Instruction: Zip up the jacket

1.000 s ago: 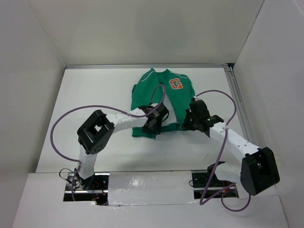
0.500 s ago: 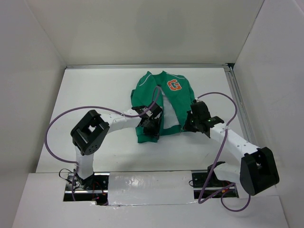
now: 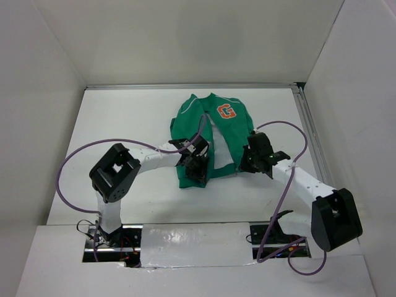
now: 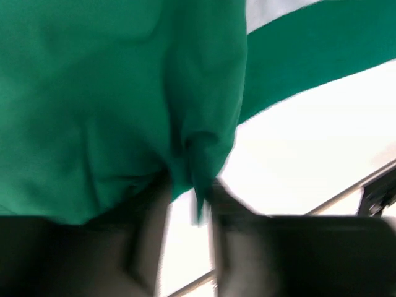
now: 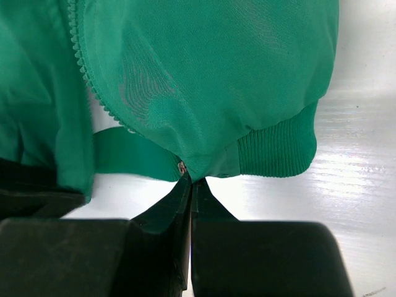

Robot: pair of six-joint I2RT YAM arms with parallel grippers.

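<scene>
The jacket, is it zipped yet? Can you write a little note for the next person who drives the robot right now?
Right gripper: shut, pinching the jacket at its bottom front corner, beside the ribbed hem.
Left gripper: a fold of the other front panel sits between its fingers; the view is blurred, so the grip is unclear.
Jacket: lying on the table, front open, pale lining showing, zipper teeth unjoined.
Done: nothing zipped.
Left: bring both bottom ends together, join the zipper, pull it up.

Green jacket [image 3: 235, 136] lies front-up, unzipped, its hem corners apparently pinched up.
</scene>
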